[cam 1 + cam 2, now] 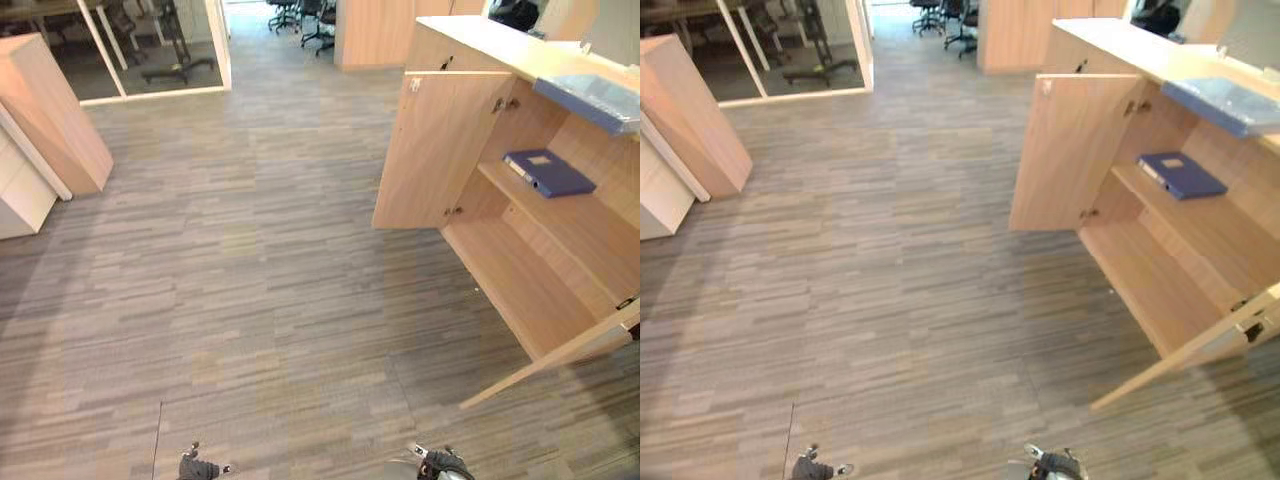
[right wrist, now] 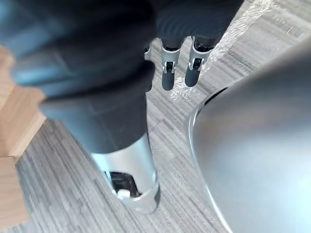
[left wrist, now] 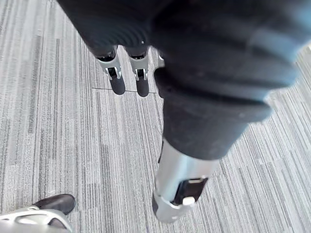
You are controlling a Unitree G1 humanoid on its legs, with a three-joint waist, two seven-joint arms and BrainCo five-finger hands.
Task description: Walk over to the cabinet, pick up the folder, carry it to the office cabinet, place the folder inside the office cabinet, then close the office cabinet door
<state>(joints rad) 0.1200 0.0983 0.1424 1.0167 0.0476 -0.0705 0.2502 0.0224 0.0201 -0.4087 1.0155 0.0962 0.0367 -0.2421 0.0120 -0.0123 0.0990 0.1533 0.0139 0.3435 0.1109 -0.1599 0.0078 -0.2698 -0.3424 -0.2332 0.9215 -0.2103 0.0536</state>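
Looking down, we see the office cabinet [image 1: 490, 45] at our right with both doors [image 1: 440, 150] swung wide. The dark blue folder [image 1: 548, 172] lies flat on its middle shelf [image 1: 600, 235]. On the cabinet's top rests a pale blue item [image 1: 597, 100], perhaps plastic-wrapped; we cannot make it out well. Our left hand [image 3: 194, 111] and right hand [image 2: 97, 68] hang low over the carpet [image 1: 250, 300], well apart from the folder, fingers [image 3: 117, 83] straight and released, holding nothing.
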